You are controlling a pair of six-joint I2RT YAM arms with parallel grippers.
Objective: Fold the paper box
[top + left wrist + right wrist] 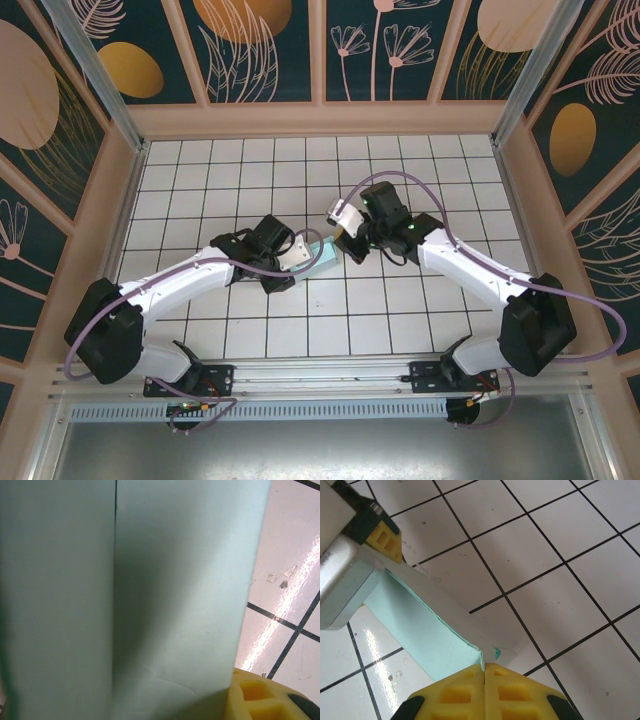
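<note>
Two grippers are met at the paper box (326, 253), which lies mid-way across the white tiled table (400, 310), between the two wrists. The right gripper (484, 672) is seen fully closed, its pads pressed together, with the thin card edge at the box's near corner pinched in the seam. The left gripper (298, 256) is set at the opposite end; one yellow finger (255, 695) is seen beside the card, but whether it has a hold cannot be told. The box's long axis runs from one gripper to the other, away from the right fingertips. Both arms are judged equally near. The next fold is judged to turn on that pinched edge being swung across the long axis. No writing, brand or label can be read.
</note>
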